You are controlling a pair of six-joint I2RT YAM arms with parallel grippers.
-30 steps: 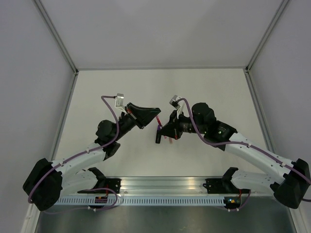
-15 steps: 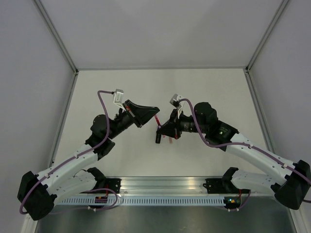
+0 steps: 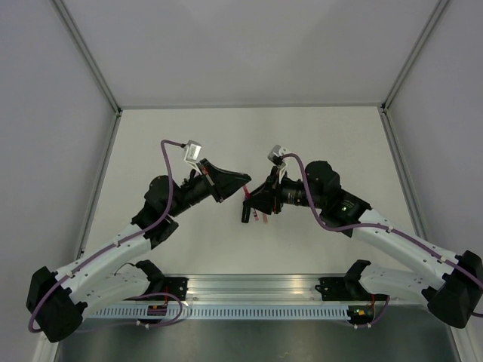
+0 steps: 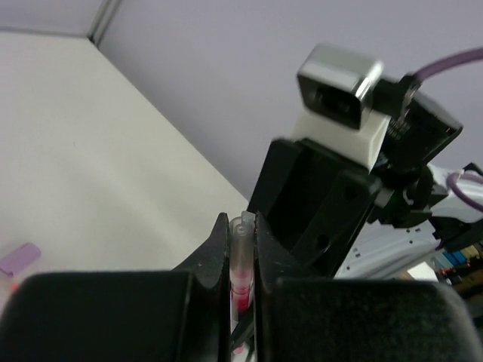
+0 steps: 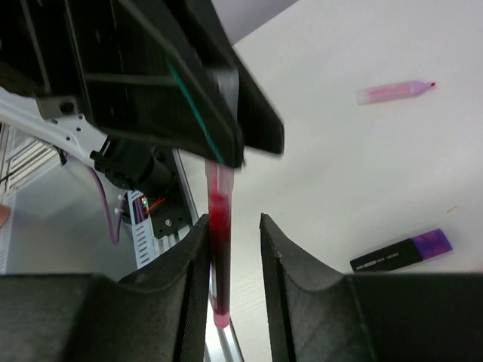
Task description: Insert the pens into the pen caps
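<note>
Top external showed the left gripper (image 3: pixel 241 181) and the right gripper (image 3: pixel 252 204) tip to tip above the table (image 3: pixel 249 136), with a red pen (image 3: pixel 246 193) bridging them. In the left wrist view the left fingers (image 4: pixel 217 256) were pressed onto the pen's clear upper end, pinching it. In the right wrist view the right fingers (image 5: pixel 192 264) were spread around the pen's red lower part. It lay against one finger, with a gap to the other. Beyond the right gripper, on the table, lay a pink pen (image 5: pixel 394 92) and, nearer, a black pen (image 5: pixel 400 253) with a purple end. A pale purple cap (image 4: pixel 19 259) lay off to one side of the left gripper.
</note>
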